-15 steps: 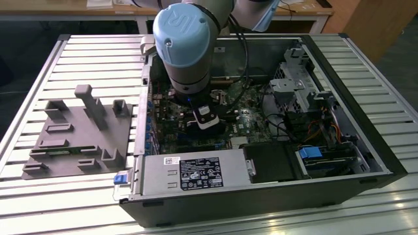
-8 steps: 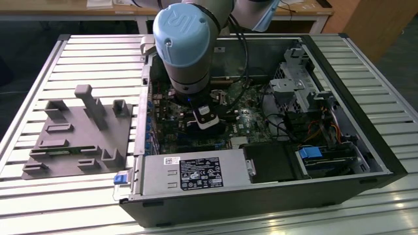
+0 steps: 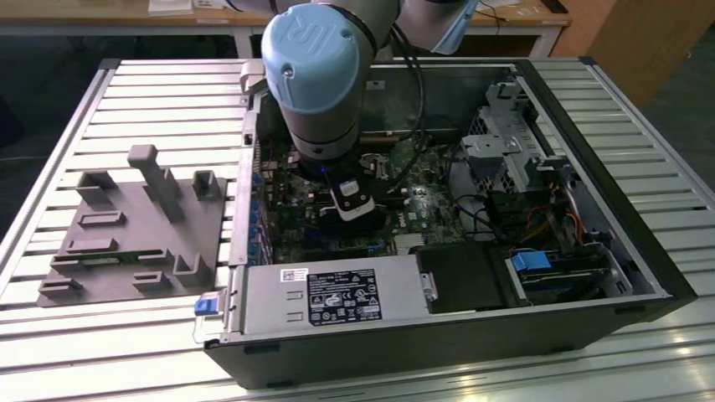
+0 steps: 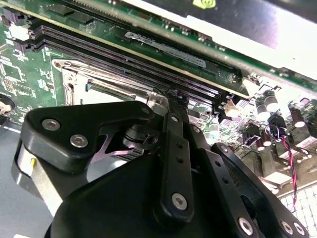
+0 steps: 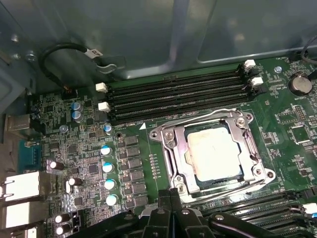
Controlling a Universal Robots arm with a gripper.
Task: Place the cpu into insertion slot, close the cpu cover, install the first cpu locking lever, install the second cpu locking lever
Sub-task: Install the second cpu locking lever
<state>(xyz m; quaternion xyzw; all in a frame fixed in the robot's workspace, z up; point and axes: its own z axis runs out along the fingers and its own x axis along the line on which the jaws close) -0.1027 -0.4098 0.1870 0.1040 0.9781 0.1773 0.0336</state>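
A: I see the open computer case (image 3: 447, 251) lying on its side on the slatted table (image 3: 134, 109), with my arm (image 3: 318, 75) reaching down into it over the green motherboard (image 5: 74, 153).

B: What could go wrong?

A: In my judgement, the gripper (image 5: 171, 196) could slip off a thin locking lever (image 5: 218, 191), or scrape the memory slots (image 5: 178, 96) just beside the socket, because everything sits so close together.

B: Are its fingers apart?

A: They look pressed together, tips at the socket's edge, pinching nothing I can make out.

B: And the chip?

A: The cpu (image 5: 213, 151), square and pale silver, lies flat in the insertion slot (image 5: 171, 148), with the cpu cover (image 5: 250, 144) closed around it.
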